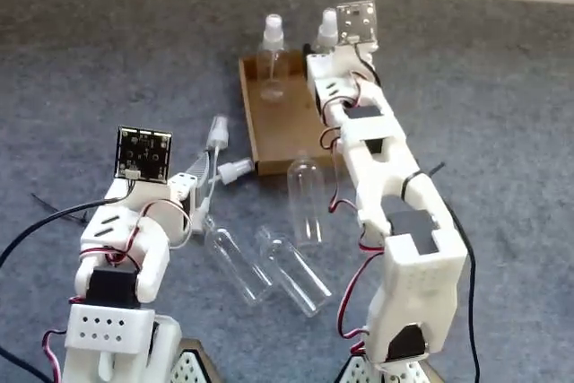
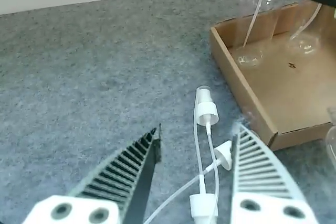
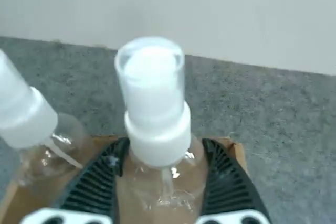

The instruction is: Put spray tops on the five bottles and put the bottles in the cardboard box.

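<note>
From the high view, a shallow cardboard box point(image 1: 280, 136) sits mid-table on the grey table point(image 1: 108, 51). One capped bottle point(image 1: 272, 60) stands upright at the box's far end and looks finished. The right arm point(image 1: 386, 168) stretches along the box's right side. Its right jaws are at the far right corner, on a second capped bottle point(image 1: 327, 31), probably to set it beside the first. Three uncapped bottles point(image 1: 305, 196) lie on their sides just near of the box, waiting for tops. To their left, the left jaws sit by loose spray tops point(image 1: 218, 136). In the left wrist view, the left jaws stand partly open, low over the table. Spray tops point(image 2: 206, 109) and their thin tubes lie between them, so the jaws seem placed to pick one up. The box's near wall point(image 2: 247, 95) is off to the right. In the right wrist view, the right jaws are closed on the second capped bottle point(image 3: 153, 98), gripping its clear body below the white top and holding it upright over the box. Whether its base touches the floor cannot be told. The first bottle point(image 3: 26, 124) stands just beside it, to the left.
</note>
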Robot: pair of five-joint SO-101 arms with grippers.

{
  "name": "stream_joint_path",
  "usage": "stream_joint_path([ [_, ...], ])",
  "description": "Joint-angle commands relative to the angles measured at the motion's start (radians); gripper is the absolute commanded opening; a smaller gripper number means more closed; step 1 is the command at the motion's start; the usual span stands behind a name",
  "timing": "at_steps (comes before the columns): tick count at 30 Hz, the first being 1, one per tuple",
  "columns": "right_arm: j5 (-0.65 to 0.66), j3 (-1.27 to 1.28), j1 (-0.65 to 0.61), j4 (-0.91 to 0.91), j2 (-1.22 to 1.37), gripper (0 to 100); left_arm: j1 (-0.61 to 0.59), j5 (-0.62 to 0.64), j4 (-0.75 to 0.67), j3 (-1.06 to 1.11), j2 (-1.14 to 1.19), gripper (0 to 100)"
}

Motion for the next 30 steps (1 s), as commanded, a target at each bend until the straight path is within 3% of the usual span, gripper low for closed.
stream_joint_path([
  [1, 0.014, -0.084, 0.008, -0.03, 0.005, 0.4, -0.013, -0.002, -0.029, -0.005, 0.004, 20],
  [22, 0.015, -0.148, -0.015, -0.022, 0.074, 1.7, -0.013, -0.002, -0.029, -0.005, 0.004, 20],
  [30, 0.014, -0.151, -0.033, -0.022, 0.071, 18.6, -0.013, -0.002, -0.029, -0.005, 0.004, 20],
])
